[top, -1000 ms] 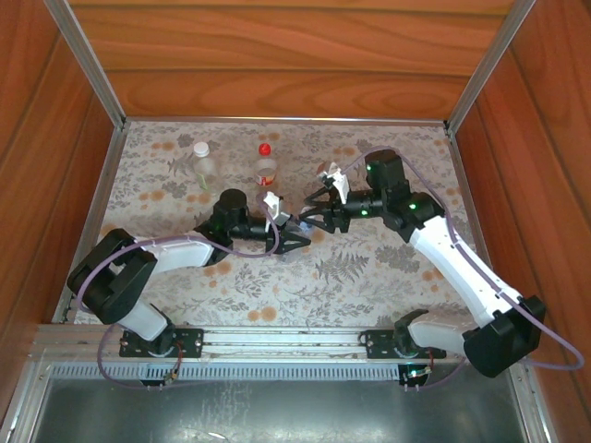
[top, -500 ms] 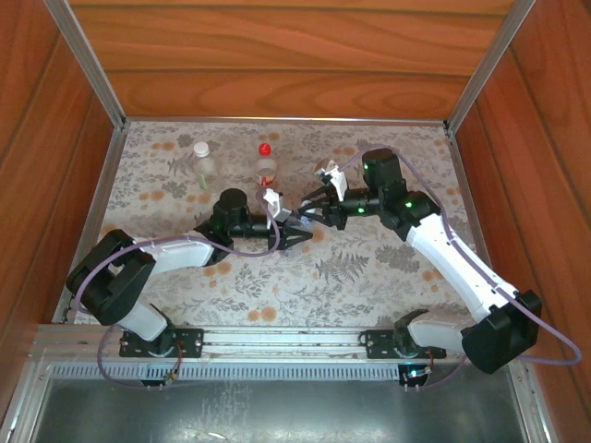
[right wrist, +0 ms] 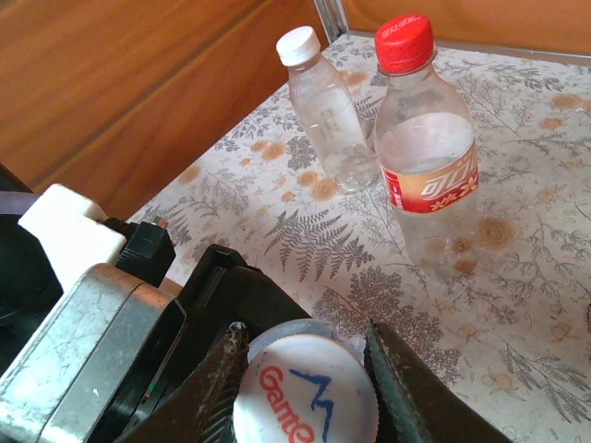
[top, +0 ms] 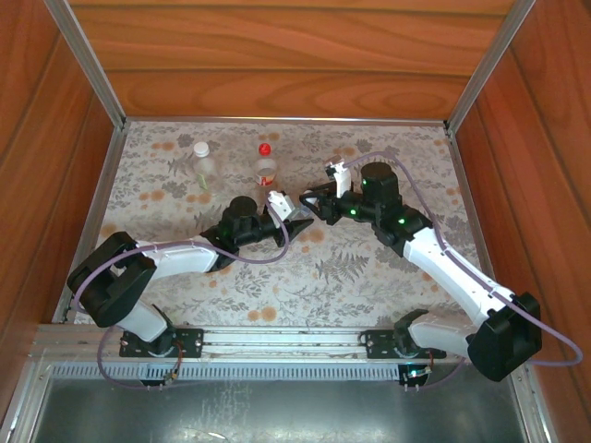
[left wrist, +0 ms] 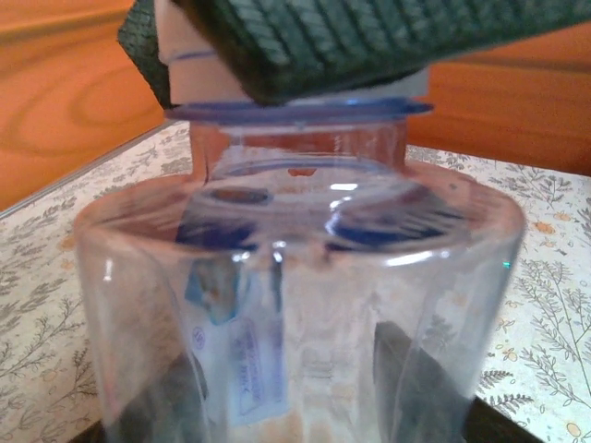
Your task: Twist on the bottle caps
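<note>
The blue bottle (left wrist: 295,305) is clear plastic with a light bluish tint and a blue ring under its neck, and a small paper label shows through its wall. The left fingers (top: 295,224) are pressed on its body, and they hold it above the middle of the bench (top: 369,277). On its neck sits the printed cap (right wrist: 305,401), which is white and round with red letters and a blue line on top. The right fingers (right wrist: 217,392) pinch this cap from both sides, and in the left wrist view one dark ribbed pad covers it. In the top view the two sets of fingers meet tip to tip. The plain bottle (right wrist: 325,115) with its white cap (right wrist: 297,44) and the red-label bottle (right wrist: 427,161) with its red cap (right wrist: 404,41) stand upright and close together in the far left part of the bench, and the red-label one is near the left fingers. Wooden walls (top: 277,55) close the bench at the left, the far side and the right, with metal rails (top: 88,60) in the corners. The open flowered surface lies on the right side and toward the near edge.
</note>
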Tool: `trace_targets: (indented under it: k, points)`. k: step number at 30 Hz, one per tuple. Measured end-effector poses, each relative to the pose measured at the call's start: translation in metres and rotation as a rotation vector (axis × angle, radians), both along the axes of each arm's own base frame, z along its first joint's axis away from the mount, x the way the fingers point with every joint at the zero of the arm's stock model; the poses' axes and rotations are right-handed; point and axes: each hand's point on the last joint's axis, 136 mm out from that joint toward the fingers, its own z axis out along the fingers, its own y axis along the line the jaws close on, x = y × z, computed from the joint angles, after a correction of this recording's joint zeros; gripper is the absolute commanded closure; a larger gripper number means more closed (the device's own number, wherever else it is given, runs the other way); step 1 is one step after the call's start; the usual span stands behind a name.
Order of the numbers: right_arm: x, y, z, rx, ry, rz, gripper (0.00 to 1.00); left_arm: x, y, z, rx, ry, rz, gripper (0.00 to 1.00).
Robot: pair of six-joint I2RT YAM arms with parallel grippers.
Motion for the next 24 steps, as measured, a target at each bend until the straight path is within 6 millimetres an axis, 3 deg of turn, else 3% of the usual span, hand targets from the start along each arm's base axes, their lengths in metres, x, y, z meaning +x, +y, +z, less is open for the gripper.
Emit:
trace_targets:
  k: [5,9,14,19,24]
  points:
    - [0.002,-0.004,-0.001,-0.029,0.009,-0.021,0.82,0.002,0.002,0.0,0.002,-0.008,0.012,0.19]
    - [0.004,-0.011,-0.01,-0.095,0.002,-0.04,0.82,0.002,0.011,-0.004,0.005,0.005,0.025,0.05]
    - [0.018,-0.03,-0.018,-0.2,-0.024,-0.122,0.82,-0.011,0.032,-0.008,0.007,0.011,0.047,0.0]
    - [0.061,-0.043,-0.023,-0.279,-0.062,-0.239,0.82,-0.021,0.057,-0.027,0.028,0.048,0.097,0.0]
    - [0.104,-0.051,-0.048,-0.34,-0.074,-0.301,0.82,-0.024,0.068,-0.039,0.038,0.084,0.137,0.0]
